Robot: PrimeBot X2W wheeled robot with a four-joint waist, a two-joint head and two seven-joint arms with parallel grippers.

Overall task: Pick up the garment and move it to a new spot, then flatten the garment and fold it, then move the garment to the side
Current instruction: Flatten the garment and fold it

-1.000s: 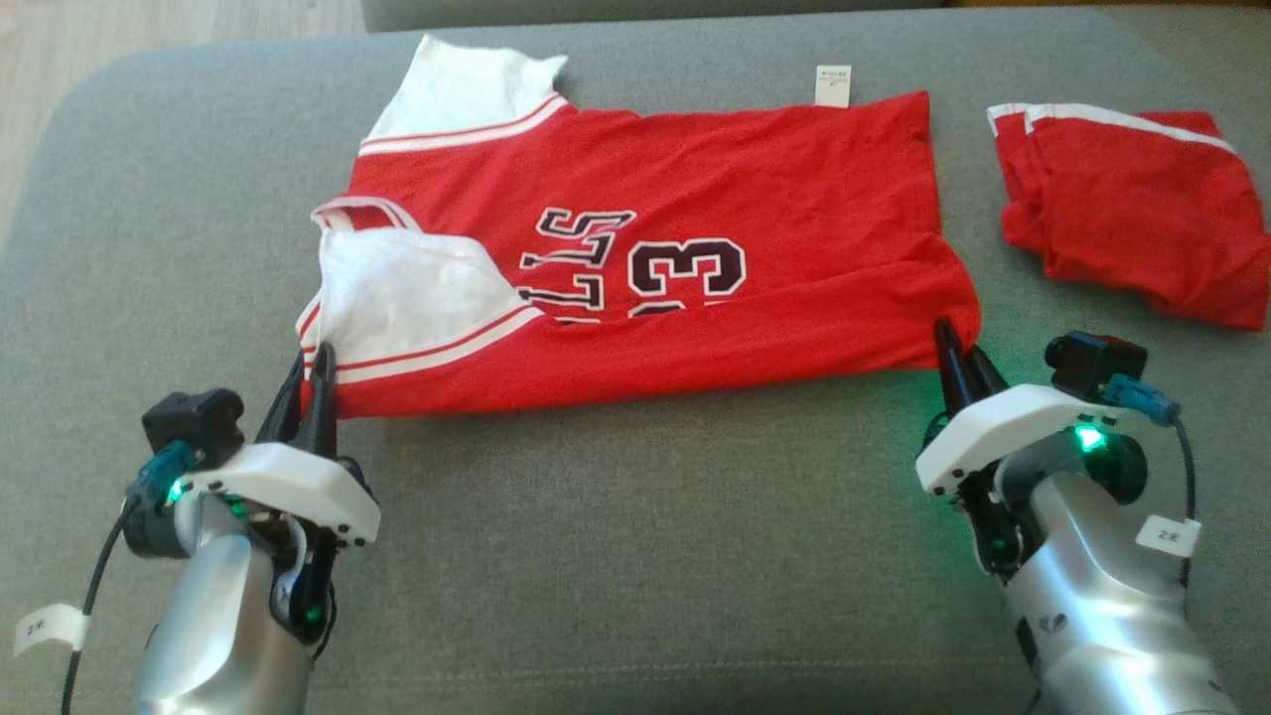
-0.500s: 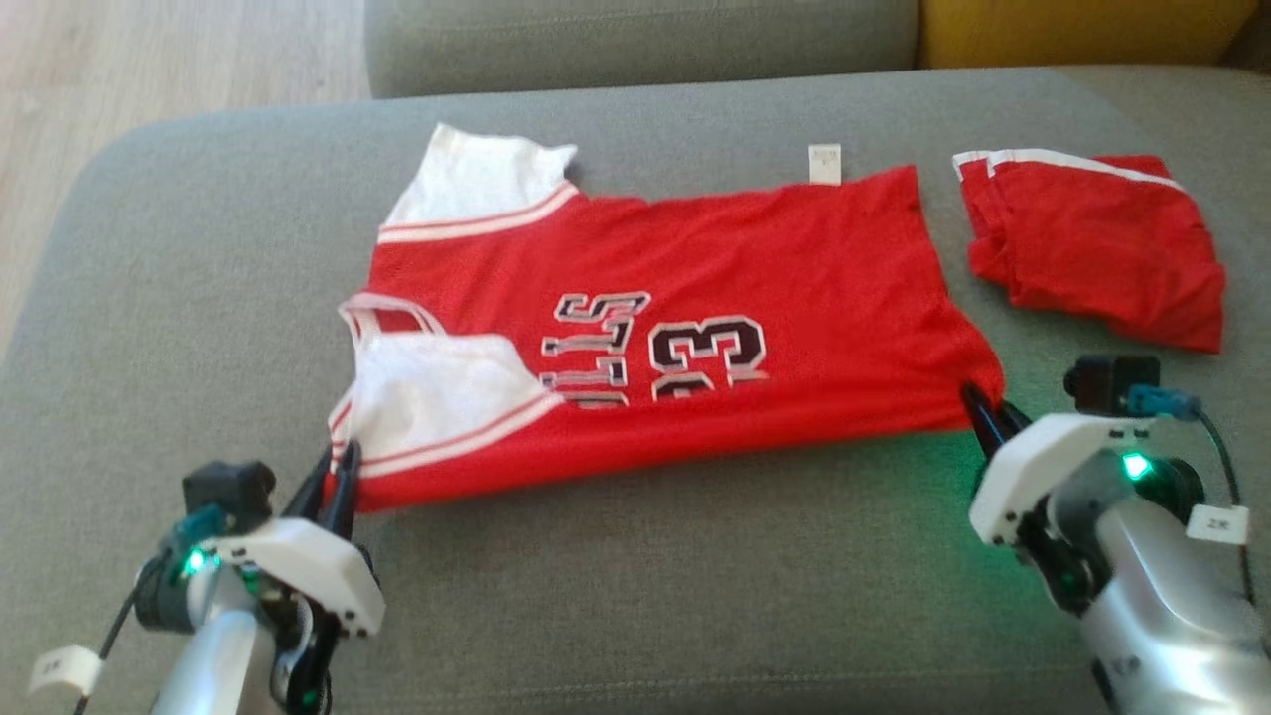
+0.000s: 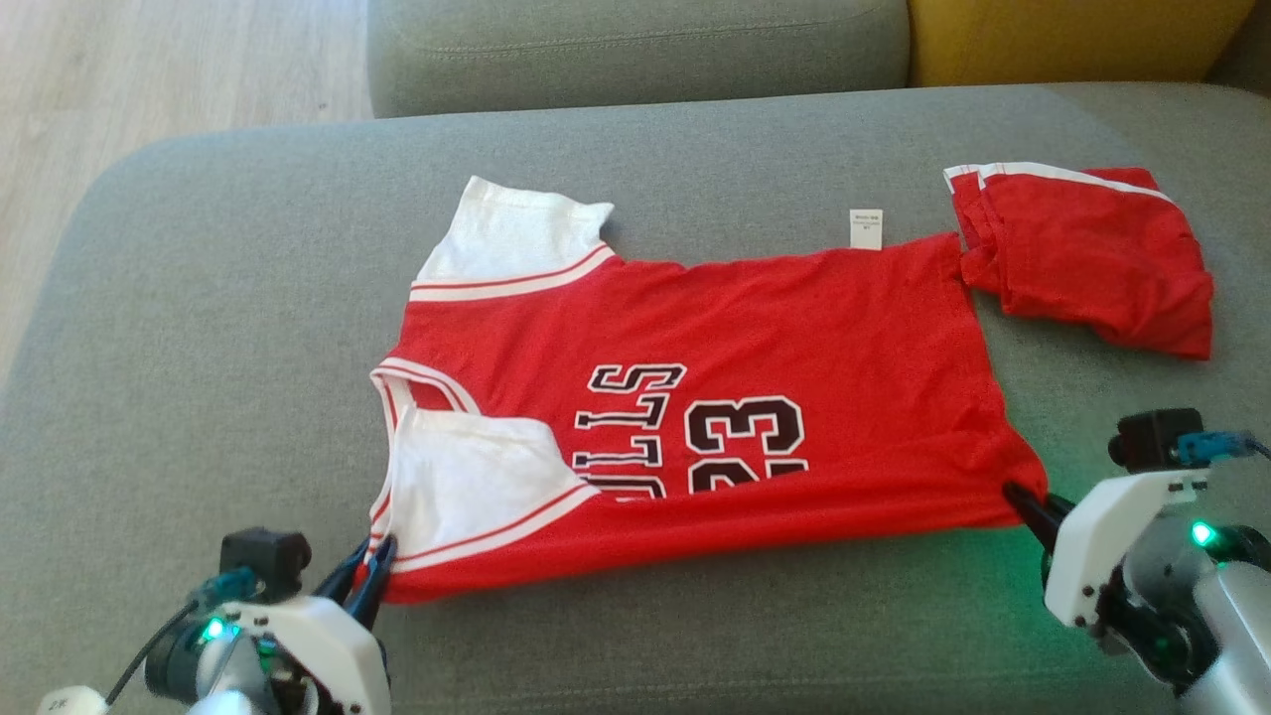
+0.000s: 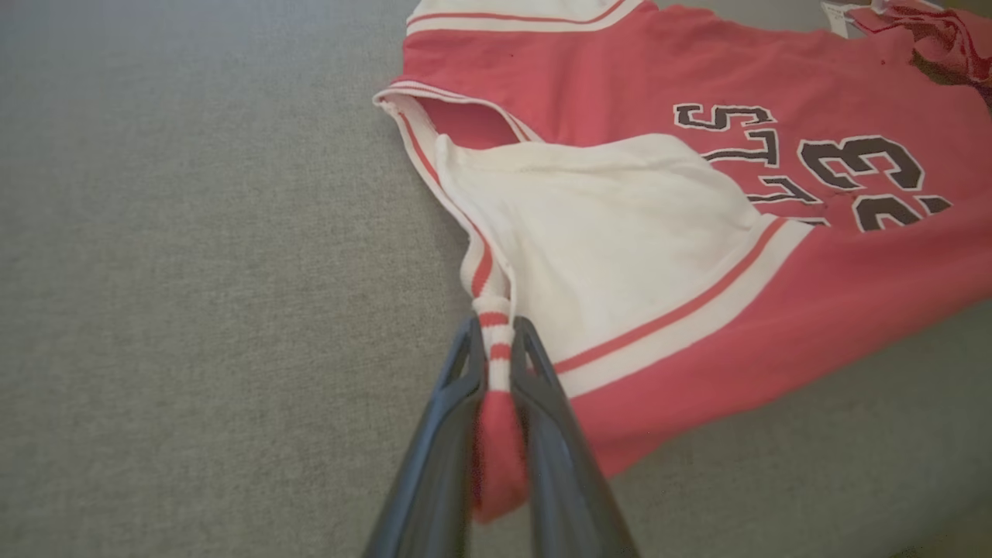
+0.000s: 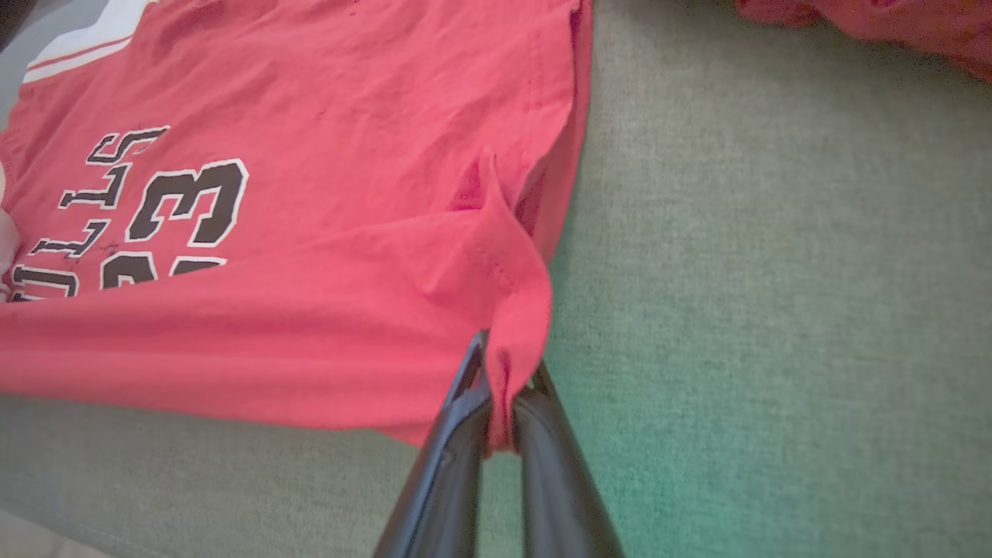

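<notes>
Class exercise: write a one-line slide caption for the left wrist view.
Left pincer shut on the striped trim of a red jersey lying on a grey cushion.

The red jersey (image 3: 775, 328) bears black letters "ULLS" and the number "23".

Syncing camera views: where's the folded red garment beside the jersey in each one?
Head view: folded red garment, upper right, by the far corner of the jersey.
Left wrist view: garment at top right corner.
Right wrist view: garment along top right edge.
Shared landmark: the black 23 print.
</notes>
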